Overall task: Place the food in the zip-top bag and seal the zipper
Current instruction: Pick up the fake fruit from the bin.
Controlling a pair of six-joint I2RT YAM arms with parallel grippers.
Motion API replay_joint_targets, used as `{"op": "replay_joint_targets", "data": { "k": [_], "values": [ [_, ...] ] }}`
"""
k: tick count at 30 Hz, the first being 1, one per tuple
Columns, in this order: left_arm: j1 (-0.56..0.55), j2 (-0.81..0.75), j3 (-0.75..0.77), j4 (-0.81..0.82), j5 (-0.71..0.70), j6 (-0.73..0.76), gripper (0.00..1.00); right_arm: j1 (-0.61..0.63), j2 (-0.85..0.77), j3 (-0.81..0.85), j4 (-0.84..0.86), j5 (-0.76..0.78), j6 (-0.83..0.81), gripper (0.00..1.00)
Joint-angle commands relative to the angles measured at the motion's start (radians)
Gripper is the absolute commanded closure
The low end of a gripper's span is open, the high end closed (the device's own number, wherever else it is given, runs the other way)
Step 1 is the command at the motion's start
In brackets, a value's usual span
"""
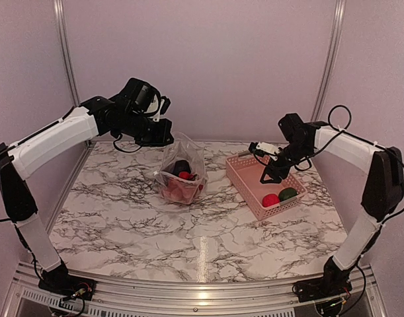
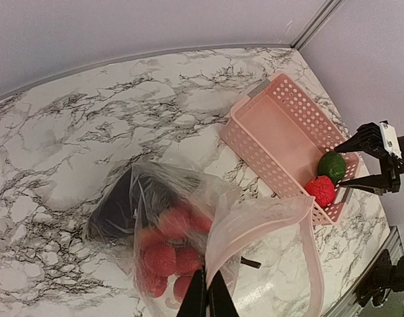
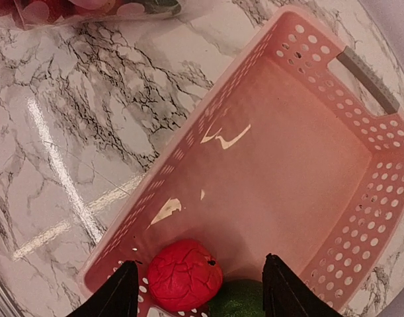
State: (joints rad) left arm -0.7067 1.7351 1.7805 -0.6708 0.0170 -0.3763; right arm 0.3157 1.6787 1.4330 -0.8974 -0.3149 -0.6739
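The clear zip-top bag point(image 1: 182, 173) stands on the marble table, holding a dark eggplant point(image 2: 122, 201) and several red round fruits point(image 2: 163, 254). My left gripper point(image 2: 207, 297) is shut on the bag's zipper strip point(image 2: 261, 218) and holds the mouth up; it shows above the bag in the top view point(image 1: 163, 137). My right gripper point(image 1: 273, 173) is open and empty above the pink basket point(image 1: 244, 179). In the basket lie a red fruit point(image 3: 184, 275) and a green fruit point(image 3: 240, 298), between my open fingers point(image 3: 112, 300).
The pink basket point(image 2: 281, 135) sits right of the bag, near the table's right edge. Pale lavender walls with metal rails stand behind and to both sides. The aluminium front edge point(image 1: 188, 290) runs along the bottom.
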Motion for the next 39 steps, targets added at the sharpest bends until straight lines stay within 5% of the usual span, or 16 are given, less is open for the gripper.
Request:
{"op": "replay_joint_targets", "data": {
  "k": [1, 29, 39],
  "values": [
    [0.000, -0.003, -0.015, 0.002, -0.012, 0.014, 1.00, -0.005, 0.035, -0.012, 0.000, 0.086, 0.053, 0.38],
    [0.000, -0.026, -0.071, 0.031, -0.012, 0.006, 1.00, -0.008, 0.199, -0.091, -0.092, 0.143, 0.140, 0.24],
    [0.000, -0.050, -0.104, 0.045, -0.012, 0.002, 1.00, -0.007, 0.198, -0.017, -0.100, 0.149, 0.162, 0.51]
  ]
}}
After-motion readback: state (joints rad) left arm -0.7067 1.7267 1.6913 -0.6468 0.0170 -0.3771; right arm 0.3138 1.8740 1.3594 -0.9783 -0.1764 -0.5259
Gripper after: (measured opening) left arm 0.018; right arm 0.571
